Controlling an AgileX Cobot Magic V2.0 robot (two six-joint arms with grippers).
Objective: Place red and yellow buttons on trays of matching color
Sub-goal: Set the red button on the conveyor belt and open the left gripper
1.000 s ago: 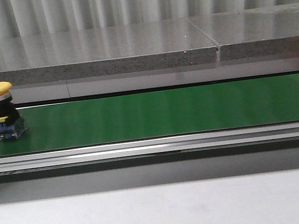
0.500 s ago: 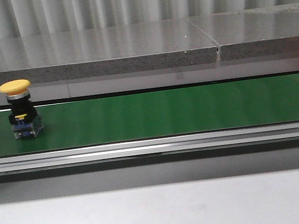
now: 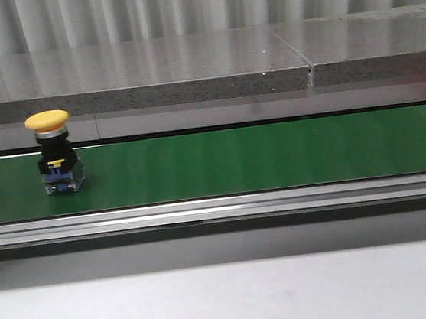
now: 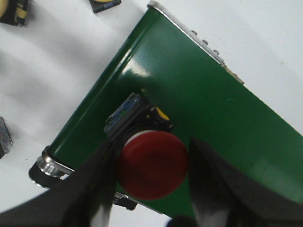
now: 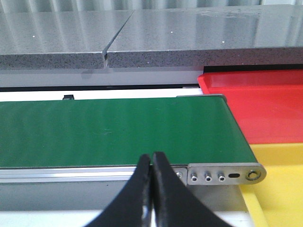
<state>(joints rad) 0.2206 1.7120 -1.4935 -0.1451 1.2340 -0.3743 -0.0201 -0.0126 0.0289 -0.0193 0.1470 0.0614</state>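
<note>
Risk: yellow button (image 3: 54,153) upright near belt (image 3: 274,156) left end, red button (image 4: 152,163) between spread left gripper (image 4: 151,189) fingers; right gripper (image 5: 152,189), fingers pressed together, may miss its pick.

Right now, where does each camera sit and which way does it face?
Front: faces forward, side-on to the belt carrying a yellow button; no arm shows.
Left wrist: above the belt end, over a red button between the left gripper fingers.
Right wrist: low, at the other belt end, red tray and yellow tray; right gripper shut.
All three share the belt.
</note>
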